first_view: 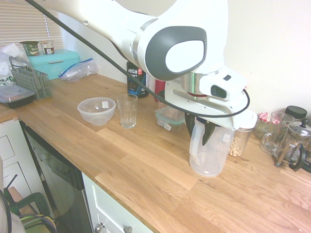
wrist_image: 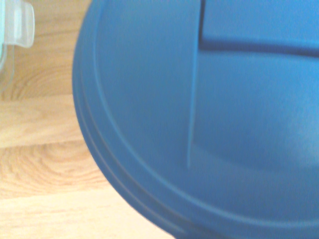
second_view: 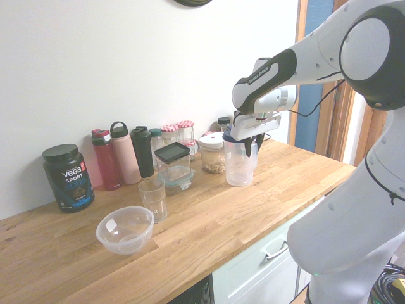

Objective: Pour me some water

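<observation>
Gripper [first_view: 198, 139]: fingers parted, pinch on handle unconfirmed | Pitcher [first_view: 212, 159]: upright on counter [first_view: 141, 170], directly below gripper | Key relation: handle [first_view: 195, 150] appears between fingertips, long axis vertical | Water: not discernible

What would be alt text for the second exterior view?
A white robot arm's gripper is at the translucent, blue-lidded pitcher on a wooden counter. A clear drinking glass and a translucent plastic bowl stand nearer the camera, bottles and jars behind.
</observation>
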You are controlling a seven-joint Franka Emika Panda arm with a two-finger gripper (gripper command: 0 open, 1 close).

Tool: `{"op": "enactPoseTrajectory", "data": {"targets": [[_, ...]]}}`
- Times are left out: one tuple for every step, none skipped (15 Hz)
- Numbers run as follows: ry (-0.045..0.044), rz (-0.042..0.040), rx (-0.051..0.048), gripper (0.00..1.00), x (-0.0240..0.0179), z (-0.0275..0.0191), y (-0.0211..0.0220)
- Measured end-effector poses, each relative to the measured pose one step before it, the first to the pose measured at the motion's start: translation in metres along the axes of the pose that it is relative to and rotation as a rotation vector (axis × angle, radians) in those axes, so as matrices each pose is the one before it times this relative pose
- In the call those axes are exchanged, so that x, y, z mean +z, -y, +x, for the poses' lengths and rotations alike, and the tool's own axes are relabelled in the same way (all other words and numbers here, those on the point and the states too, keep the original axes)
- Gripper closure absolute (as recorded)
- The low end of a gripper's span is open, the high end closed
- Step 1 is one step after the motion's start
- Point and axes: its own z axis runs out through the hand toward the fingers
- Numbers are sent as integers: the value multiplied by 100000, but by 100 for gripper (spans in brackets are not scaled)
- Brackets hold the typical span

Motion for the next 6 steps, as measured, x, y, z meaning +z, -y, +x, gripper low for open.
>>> {"op": "enactPoseTrajectory", "data": {"targets": [[773, -1196, -260, 0, 125, -58, -212], [1150, -1525, -357, 0, 61, -120, -252], [1355, -1842, -340, 0, -98, -164, -365], [1551, -2026, -184, 0, -484, -223, -554], [1808, -1724, -11, 0, -957, -339, -688], [2339, -1184, -320, 0, -1314, -466, -722]]}}
